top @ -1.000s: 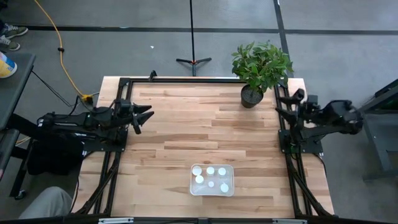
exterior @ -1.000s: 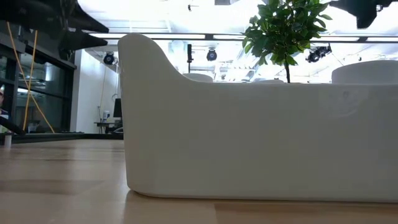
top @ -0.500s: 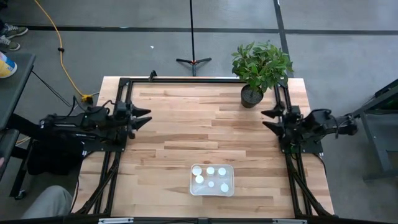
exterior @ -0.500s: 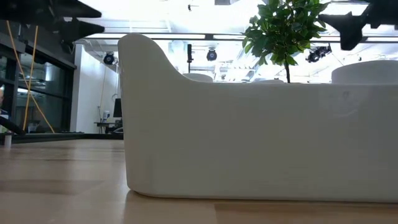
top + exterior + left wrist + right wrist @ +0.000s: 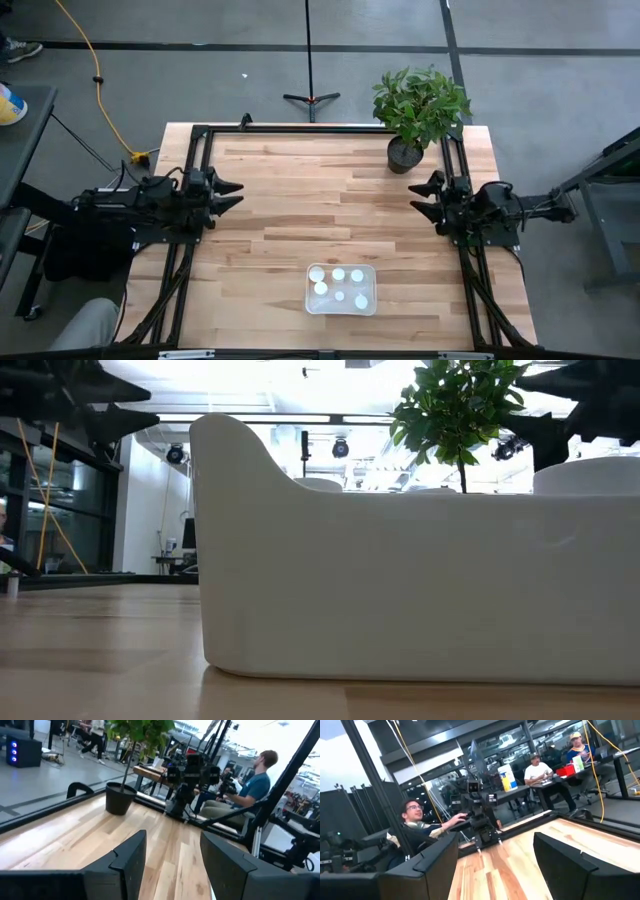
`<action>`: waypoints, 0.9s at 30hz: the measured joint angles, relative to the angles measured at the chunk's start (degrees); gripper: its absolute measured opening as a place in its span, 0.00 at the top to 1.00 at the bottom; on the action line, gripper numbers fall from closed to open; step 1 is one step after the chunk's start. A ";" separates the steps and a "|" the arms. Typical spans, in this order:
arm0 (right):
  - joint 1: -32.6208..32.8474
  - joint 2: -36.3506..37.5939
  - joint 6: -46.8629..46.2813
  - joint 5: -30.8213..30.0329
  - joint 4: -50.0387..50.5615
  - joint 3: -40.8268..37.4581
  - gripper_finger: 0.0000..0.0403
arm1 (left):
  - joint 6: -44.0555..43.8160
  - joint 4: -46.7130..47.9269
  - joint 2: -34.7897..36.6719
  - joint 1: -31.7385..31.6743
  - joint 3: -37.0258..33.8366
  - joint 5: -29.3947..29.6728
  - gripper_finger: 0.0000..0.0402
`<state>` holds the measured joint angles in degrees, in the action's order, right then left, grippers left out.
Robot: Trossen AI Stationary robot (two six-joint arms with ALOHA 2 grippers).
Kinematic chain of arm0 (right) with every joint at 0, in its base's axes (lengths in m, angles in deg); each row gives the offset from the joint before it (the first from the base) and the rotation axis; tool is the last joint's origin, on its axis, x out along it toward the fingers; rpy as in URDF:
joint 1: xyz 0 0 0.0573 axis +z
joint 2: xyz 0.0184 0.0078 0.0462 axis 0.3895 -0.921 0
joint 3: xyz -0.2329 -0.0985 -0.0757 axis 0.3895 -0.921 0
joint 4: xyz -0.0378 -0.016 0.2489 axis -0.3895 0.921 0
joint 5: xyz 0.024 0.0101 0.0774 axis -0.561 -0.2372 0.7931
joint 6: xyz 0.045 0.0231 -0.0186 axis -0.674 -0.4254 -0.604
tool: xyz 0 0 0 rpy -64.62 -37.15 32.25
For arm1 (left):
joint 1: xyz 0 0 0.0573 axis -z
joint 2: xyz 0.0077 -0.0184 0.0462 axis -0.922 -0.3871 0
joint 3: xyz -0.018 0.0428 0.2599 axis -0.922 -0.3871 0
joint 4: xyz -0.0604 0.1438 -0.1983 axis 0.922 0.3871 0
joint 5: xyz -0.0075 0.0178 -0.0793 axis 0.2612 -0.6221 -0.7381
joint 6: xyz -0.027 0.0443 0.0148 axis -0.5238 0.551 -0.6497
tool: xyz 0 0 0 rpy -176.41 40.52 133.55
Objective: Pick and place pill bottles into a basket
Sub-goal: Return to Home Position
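Pill bottles [image 5: 340, 285] stand inside the basket [image 5: 309, 302], near the table [image 5: 300, 200] edge opposite the plant [image 5: 420, 105]. Left gripper [image 5: 236, 194] hovers at the left side and right gripper [image 5: 416, 198] at the right side. Both have fingers spread and hold nothing.

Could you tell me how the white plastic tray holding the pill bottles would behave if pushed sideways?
The shallow translucent white plastic tray sits flat on the smooth wooden table, so it would probably slide, not tip. It looks thin, so probably light. The small white-capped pill bottles inside look loose and might topple.
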<state>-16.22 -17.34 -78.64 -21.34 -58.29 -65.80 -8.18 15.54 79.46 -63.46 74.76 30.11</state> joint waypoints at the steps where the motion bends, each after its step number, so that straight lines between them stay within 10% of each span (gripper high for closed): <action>1: -0.48 -0.01 -0.11 0.64 0.04 0.00 0.38 | -0.02 -0.30 0.07 0.00 -0.63 -0.01 0.45; 27: -4.55 -0.01 -1.12 -1.39 5.85 0.00 0.38 | 1.93 -11.65 0.01 -0.02 -11.22 1.46 0.45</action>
<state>-20.77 -17.35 -79.75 -22.73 -52.45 -65.80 -6.25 3.89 79.47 -63.48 63.54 31.57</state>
